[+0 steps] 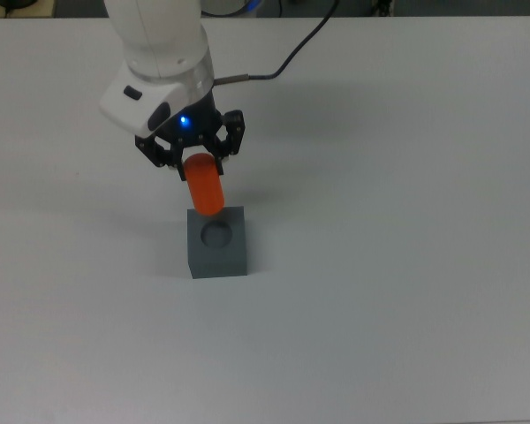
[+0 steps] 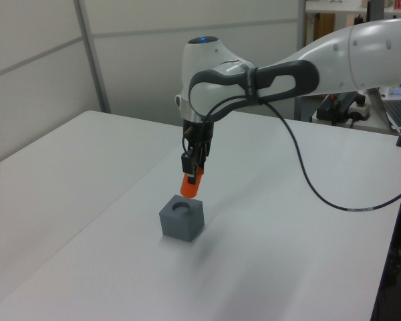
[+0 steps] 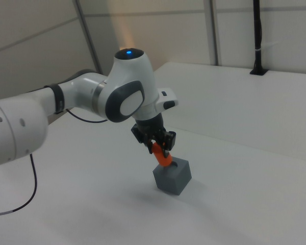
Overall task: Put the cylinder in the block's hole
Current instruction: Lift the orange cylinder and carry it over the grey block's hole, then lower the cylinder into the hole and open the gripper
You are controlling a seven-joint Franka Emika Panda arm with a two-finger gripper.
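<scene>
The dark grey block [image 1: 218, 244] [image 2: 182, 219] [image 3: 172, 177] sits on the white table, its round hole [image 1: 216, 233] facing up. My gripper [image 1: 194, 166] [image 2: 193, 168] [image 3: 157, 145] is shut on the orange-red cylinder [image 1: 204, 184] [image 2: 190, 185] [image 3: 162, 156], which hangs in the air, tilted, with its lower end just above the block's top face near the hole. In the top view the cylinder overlaps the block's far edge. In the left view a small gap shows between the cylinder and the block.
The white table [image 1: 406, 265] spreads around the block. A black cable [image 2: 307, 180] trails from the arm. Grey wall panels [image 2: 47, 73] stand behind the table, and a black post [image 3: 256, 41] rises at its far side in the right view.
</scene>
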